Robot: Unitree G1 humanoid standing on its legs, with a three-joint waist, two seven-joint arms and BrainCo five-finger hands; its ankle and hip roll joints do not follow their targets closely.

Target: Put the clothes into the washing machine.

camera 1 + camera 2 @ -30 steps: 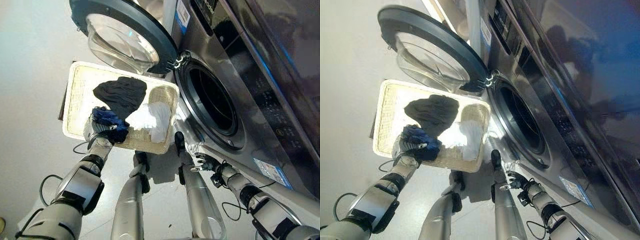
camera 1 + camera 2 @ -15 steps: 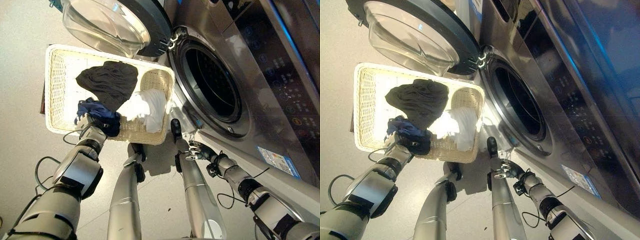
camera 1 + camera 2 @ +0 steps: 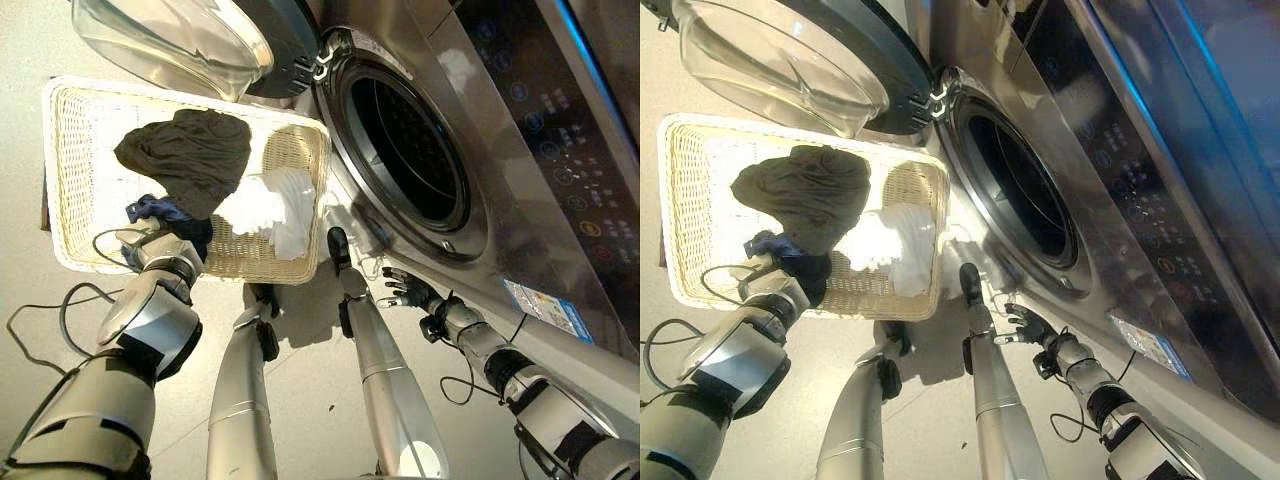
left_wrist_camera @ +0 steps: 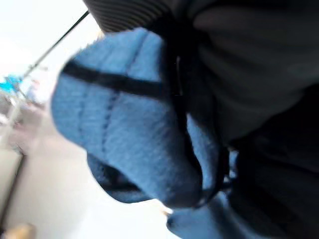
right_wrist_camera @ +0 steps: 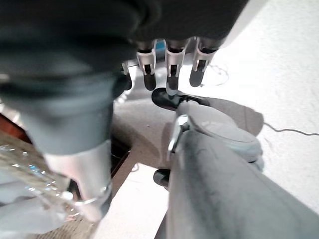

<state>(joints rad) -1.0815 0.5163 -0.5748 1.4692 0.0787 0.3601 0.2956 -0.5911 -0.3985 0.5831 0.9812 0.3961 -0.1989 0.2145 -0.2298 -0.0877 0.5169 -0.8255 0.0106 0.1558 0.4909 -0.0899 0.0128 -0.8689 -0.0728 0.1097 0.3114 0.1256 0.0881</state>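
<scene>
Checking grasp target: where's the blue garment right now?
In the left eye view the blue garment lies in the wicker basket's near left corner, under the edge of the dark garment, with the left hand on it.

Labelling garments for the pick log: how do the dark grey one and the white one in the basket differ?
Colour: the dark grey garment is charcoal, the white garment bright white.
Place: the dark grey garment lies mid-basket; the white garment is bunched in the corner nearest the washing machine drum.
Extent: the dark grey garment spreads wider than the white garment.
Both lie crumpled in the wicker basket, touching, held by neither hand.
</scene>
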